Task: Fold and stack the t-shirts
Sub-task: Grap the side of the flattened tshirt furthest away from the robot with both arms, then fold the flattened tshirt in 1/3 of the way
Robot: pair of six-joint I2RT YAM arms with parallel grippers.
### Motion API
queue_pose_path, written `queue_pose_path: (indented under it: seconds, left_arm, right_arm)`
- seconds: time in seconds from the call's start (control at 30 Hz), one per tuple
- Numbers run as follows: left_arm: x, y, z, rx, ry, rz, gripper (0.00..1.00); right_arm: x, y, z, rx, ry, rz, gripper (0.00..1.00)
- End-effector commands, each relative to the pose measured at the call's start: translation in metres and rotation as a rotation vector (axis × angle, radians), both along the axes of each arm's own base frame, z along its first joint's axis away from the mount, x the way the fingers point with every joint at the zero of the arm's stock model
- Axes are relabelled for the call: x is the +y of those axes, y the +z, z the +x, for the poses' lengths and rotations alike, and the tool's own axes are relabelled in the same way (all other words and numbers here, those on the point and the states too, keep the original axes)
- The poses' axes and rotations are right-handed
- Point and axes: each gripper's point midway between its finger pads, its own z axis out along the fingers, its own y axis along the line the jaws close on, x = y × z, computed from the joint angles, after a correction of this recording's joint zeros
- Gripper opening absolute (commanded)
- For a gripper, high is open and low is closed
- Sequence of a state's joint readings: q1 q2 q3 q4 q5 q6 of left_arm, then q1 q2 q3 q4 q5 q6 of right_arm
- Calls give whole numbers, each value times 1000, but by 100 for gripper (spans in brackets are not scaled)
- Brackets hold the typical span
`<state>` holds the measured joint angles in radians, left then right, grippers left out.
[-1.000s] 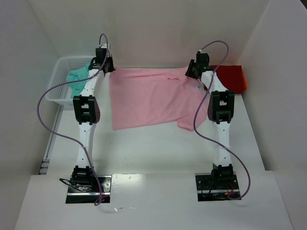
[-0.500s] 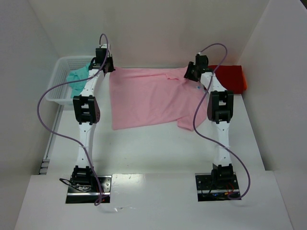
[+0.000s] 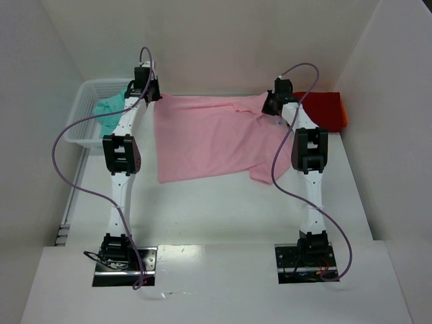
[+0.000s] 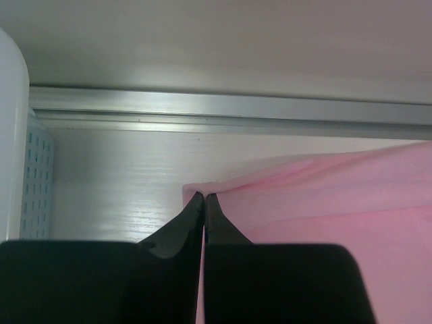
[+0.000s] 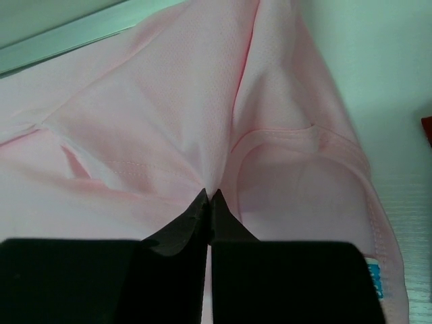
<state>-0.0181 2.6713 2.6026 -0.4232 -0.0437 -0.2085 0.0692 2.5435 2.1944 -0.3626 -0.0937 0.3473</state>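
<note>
Lying spread and lightly creased, pink t-shirt [image 3: 202, 142], far edge clamped by left gripper [image 4: 204, 197], right gripper [image 5: 209, 194]

This is a robotics lab test cell. A white table [image 3: 223, 209] is boxed in by plain white walls [image 3: 223, 40] on three sides. A left arm [image 3: 121, 155] and a right arm [image 3: 310, 152] are bolted to metal plates [image 3: 108, 273] at its near edge. Purple cables [image 3: 55, 155] loop free, and an aluminium rail [image 4: 223, 111] lines the far edge. The household things are a basket [image 3: 77, 120] with a teal cloth at the far left corner, a red cloth at the far right corner and a pink shirt [image 3: 209, 138].
</note>
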Motion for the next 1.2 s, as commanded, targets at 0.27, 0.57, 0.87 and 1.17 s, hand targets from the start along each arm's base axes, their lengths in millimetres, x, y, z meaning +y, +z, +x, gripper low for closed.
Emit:
queue_pose_path:
  seconds: [0.27, 0.57, 0.87, 1.17]
  left_arm:
    - [-4, 62, 3, -112, -37, 12, 0]
    - [-6, 63, 1, -103, -45, 8, 0]
    - [-6, 97, -5, -141, -45, 8, 0]
    - [11, 170, -14, -260, 8, -8, 0]
  right_arm:
    - [-2, 95, 23, -182, 4, -17, 23]
    - [3, 85, 25, -171, 17, 3, 1]
    - [-3, 161, 27, -283, -1, -13, 1]
    - [-14, 259, 10, -431, -14, -2, 1]
